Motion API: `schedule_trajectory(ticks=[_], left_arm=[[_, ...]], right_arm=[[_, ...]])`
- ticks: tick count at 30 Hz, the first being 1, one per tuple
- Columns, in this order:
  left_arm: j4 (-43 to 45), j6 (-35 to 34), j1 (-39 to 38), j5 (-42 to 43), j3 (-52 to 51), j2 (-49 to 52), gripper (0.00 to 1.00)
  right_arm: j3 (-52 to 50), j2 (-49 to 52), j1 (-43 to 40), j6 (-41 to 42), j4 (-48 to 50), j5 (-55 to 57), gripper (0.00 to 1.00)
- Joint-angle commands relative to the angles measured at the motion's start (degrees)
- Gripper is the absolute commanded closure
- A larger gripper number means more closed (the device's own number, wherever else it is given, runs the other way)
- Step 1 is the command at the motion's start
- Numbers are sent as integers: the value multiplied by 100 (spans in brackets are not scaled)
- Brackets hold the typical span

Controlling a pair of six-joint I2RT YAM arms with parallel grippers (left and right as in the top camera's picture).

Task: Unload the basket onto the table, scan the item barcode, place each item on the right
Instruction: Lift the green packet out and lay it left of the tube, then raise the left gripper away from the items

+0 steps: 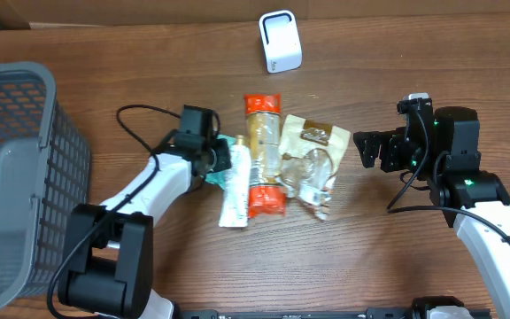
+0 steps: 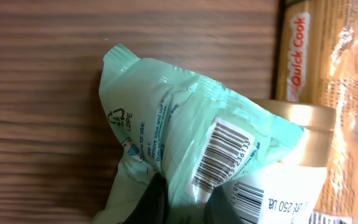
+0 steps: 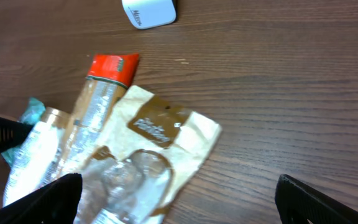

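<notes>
Far left of the Quick Cook noodle pack (image 1: 264, 155) stands a grey mesh basket (image 1: 25, 177). Just left of the pack, the left end effector (image 1: 216, 161) pinches the middle of the mint-green packet (image 2: 166, 124), its long axis running past the fingers, barcode face up, overlapping the gold cap of a white tube (image 1: 235, 197) beside the pack. A tan window pouch (image 1: 315, 155) overlaps the pack's right edge, a white scanner (image 1: 280, 42) stands beyond its top end, and well right the right end effector (image 1: 372, 149) hangs spread, empty.
</notes>
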Motion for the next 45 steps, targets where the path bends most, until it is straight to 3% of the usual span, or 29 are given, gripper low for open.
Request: schedule_trajectory(ticks=[1, 15, 16, 18, 19, 21, 22, 31, 39, 45], left_arm=[[-98, -269, -140, 533, -223, 151, 96], [-1137, -302, 52, -57, -57, 116, 96], [-1244, -297, 57, -142, 17, 98, 92], [-1499, -166, 57, -286, 221, 57, 75], [-1683, -94, 59, -378, 367, 28, 60], [-2061, -42, 61, -649, 680, 15, 11], [-2295, -42, 63, -807, 872, 15, 0], [-4033, 205, 85, -964, 2728, -160, 0], [-4765, 879, 87, -70, 4345, -789, 0], [-5112, 1447, 87, 1193, 5001, -1412, 1]], right_arm=[[136, 9, 26, -28, 37, -33, 0], [136, 9, 26, -28, 37, -33, 0], [136, 9, 26, -28, 37, -33, 0], [136, 9, 26, -28, 37, -33, 0], [136, 9, 26, -26, 37, -33, 0], [136, 9, 26, -28, 37, -33, 0], [136, 9, 26, -28, 37, -33, 0], [136, 9, 26, -28, 37, -33, 0], [136, 9, 26, -28, 37, -33, 0], [136, 9, 26, -28, 37, -33, 0]])
